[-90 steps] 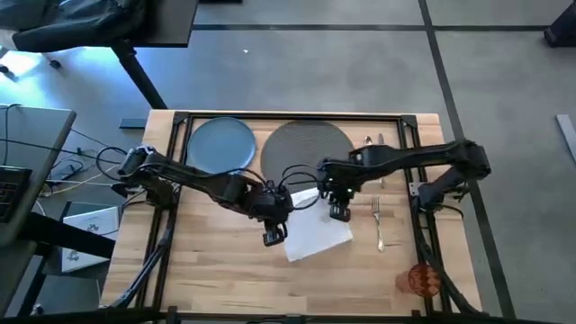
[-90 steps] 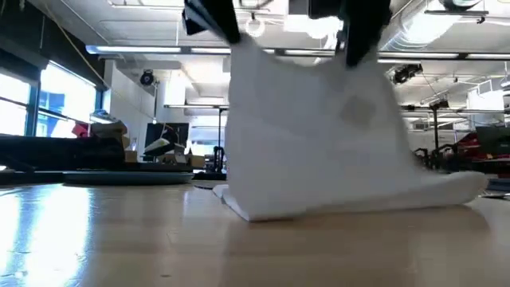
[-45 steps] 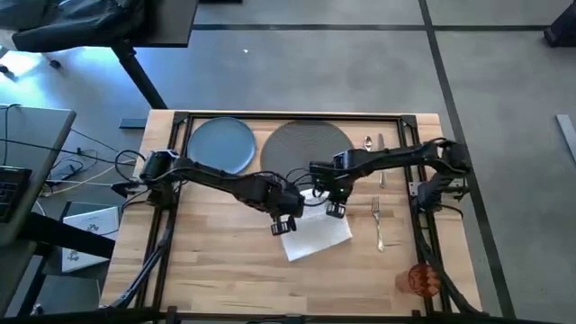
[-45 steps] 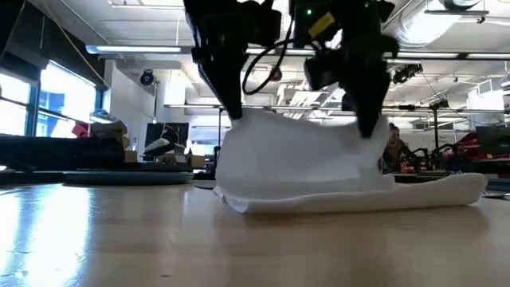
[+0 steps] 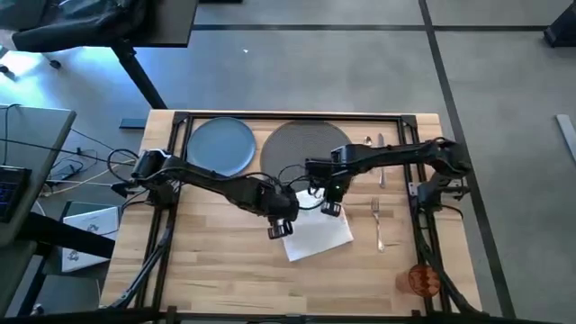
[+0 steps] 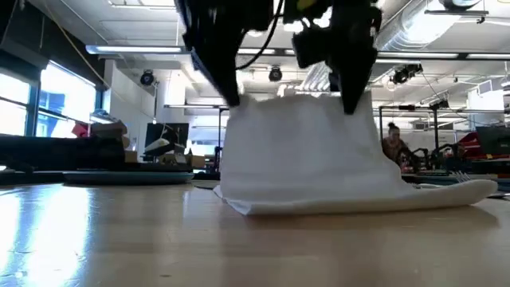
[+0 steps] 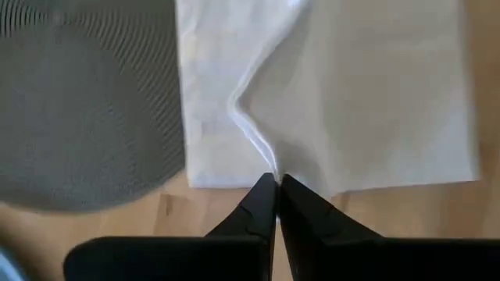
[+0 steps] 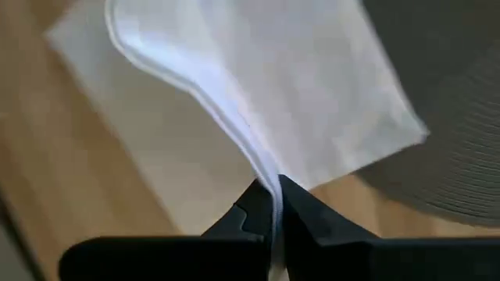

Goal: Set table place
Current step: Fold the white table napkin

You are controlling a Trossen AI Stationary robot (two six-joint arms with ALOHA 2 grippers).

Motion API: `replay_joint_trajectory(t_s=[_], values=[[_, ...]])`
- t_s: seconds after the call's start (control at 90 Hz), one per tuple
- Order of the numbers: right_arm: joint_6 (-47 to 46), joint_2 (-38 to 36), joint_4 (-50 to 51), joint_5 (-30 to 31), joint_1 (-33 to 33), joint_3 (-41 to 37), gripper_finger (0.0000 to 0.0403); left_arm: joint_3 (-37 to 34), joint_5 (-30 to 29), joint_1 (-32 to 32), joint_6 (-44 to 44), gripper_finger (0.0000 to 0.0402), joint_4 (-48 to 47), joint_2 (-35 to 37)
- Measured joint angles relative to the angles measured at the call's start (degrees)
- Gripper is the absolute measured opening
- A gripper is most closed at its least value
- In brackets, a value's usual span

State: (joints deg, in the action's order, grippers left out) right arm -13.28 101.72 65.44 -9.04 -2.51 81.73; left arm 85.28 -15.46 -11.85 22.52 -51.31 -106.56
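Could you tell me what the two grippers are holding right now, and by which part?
Both pinch the white napkin by its raised edge: the left gripper and the right gripper are each shut on it.

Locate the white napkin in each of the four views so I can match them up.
High view: napkin centre table, below mat.
Low view: napkin fills the centre, lifted.
Left wrist view: napkin beside the mat.
Right wrist view: napkin beside the mat.
Shared landmark: the mat.
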Motion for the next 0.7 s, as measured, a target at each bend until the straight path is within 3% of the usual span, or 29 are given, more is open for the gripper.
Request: replay_joint_trajectory(t_s=[0.111,0.3,0.7], values=[[0.39,2.84,-0.19,0.81,-0.64,-0.04,0.0,-3.07,-1.23,0.64,1.31,0.0,2.24,-0.02],[0.25,6.0,-0.92,7.54,-0.63,-0.04,0.0,-6.01,-2.88,1.28,1.37,0.0,9.28,-0.04],[-1.64,6.57,-2.76,13.37,-0.9,-0.04,0.0009,-7.51,-7.76,3.06,2.93,0.0007,10.76,-0.04]])
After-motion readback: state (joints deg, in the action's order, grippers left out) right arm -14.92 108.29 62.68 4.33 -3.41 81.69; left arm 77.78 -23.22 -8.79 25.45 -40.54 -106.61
